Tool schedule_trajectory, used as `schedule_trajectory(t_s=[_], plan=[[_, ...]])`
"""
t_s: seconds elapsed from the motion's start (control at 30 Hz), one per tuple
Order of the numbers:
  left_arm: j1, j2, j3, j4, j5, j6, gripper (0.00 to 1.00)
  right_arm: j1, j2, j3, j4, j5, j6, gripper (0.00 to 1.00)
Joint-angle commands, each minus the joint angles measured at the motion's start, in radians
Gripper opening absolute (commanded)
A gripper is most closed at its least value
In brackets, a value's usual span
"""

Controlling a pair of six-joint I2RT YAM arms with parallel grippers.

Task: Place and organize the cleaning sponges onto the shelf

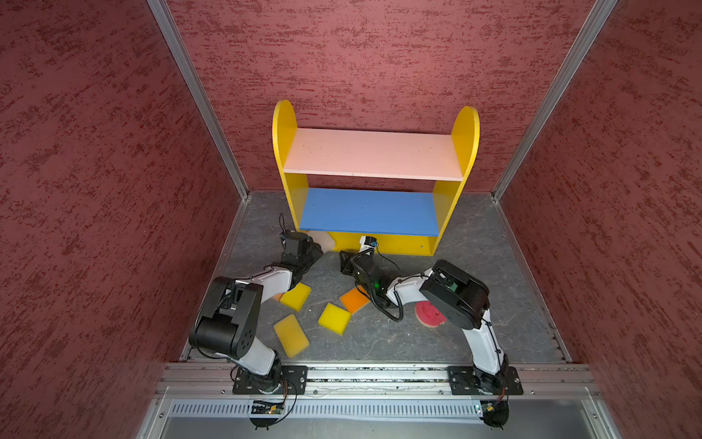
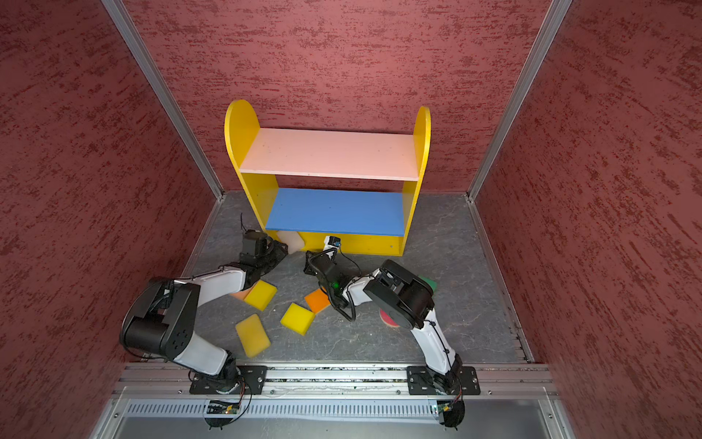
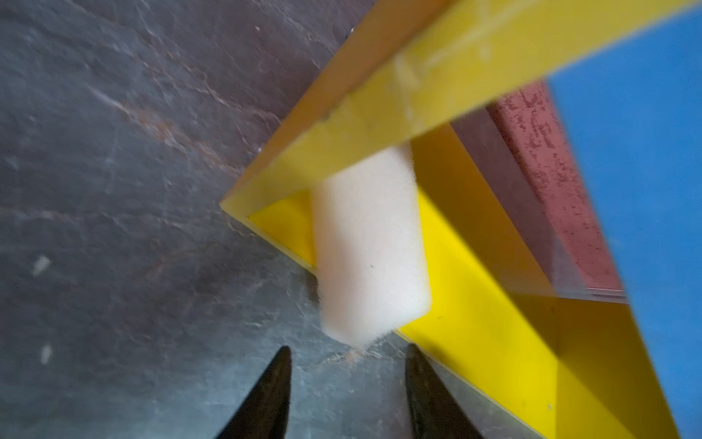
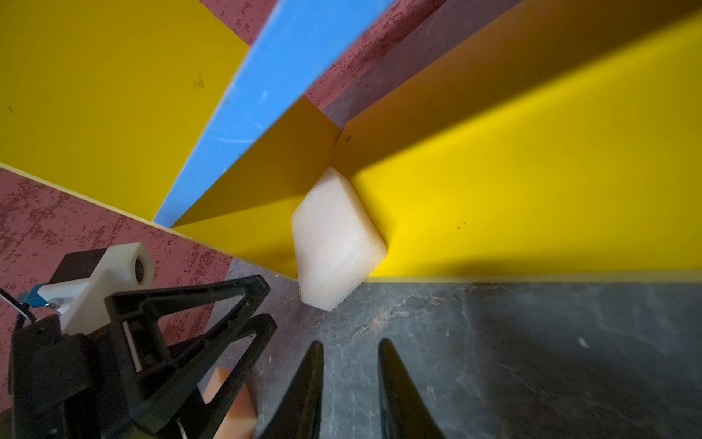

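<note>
Sponges lay loose on the floor (image 1: 475,266) at the shelf's (image 1: 285,129) 6 o'clock: yellow sponges (image 1: 291,334) and an orange sponge (image 1: 355,299). Your cream sponge (image 3: 368,247) sat tilted in the bottom tier's 7 o'clock corner, against the side panel, poking over the front edge. Your left gripper (image 3: 347,361) stood apart and empty just short of it. Your right gripper (image 4: 349,347) was narrowly apart, also empty.

The floor (image 1: 399,342) is a grey surface with a pattern like stone. Dark red walls (image 1: 380,57) with a rough texture stand on three sides, joined at the back corners by aluminium posts (image 1: 198,99). Along the front edge runs an aluminium rail (image 1: 380,374), and just beside it a white slotted strip (image 1: 380,409).
</note>
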Motion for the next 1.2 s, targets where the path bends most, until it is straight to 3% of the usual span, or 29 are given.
schedule_trajectory(t_s=[0.0,0.1,0.47,0.8,0.97,1.17], plan=[[-0.014,0.009,-0.009,0.022,-0.005,0.000,0.50,-0.005,-0.053,-0.047,0.019,0.014,-0.007,0.28],[-0.012,0.059,0.011,0.040,0.005,-0.007,0.35,-0.007,-0.076,-0.080,0.032,0.014,-0.005,0.28],[-0.019,0.150,0.053,0.095,-0.023,-0.020,0.37,-0.012,-0.097,-0.129,0.056,0.006,-0.006,0.29],[-0.020,0.068,0.023,0.082,-0.033,-0.016,0.30,-0.017,-0.065,-0.124,0.061,-0.017,0.017,0.29],[-0.020,0.095,0.037,0.114,-0.037,-0.008,0.39,-0.016,-0.055,-0.117,0.058,-0.029,0.019,0.29],[-0.019,0.185,0.095,0.115,-0.034,-0.006,0.37,-0.022,-0.061,-0.135,0.064,-0.019,0.024,0.30]])
